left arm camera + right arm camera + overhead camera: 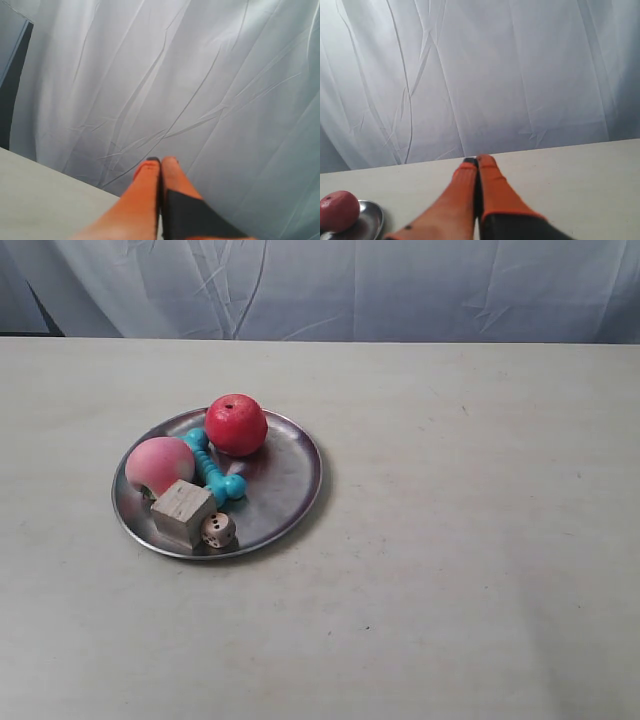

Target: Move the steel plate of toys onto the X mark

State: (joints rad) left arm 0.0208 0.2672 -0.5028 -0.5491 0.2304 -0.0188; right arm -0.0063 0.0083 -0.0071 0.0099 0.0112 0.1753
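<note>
The steel plate (290,475) lies on the table in the exterior view, left of centre. On it sit a red apple (236,424), a pink peach-like ball (158,466), a teal bone (214,469), a pale wooden cube (182,513) and a small die (218,529). No X mark shows in any view. Neither arm appears in the exterior view. My left gripper (160,161) is shut and empty, facing the curtain. My right gripper (478,160) is shut and empty above the table; the apple (338,210) and the plate's rim (374,222) sit off to one side of it.
A white wrinkled curtain (400,285) hangs behind the table's far edge. The pale tabletop (470,540) stretches to the right of the plate and in front of it. A dark gap (45,315) shows at the curtain's left end.
</note>
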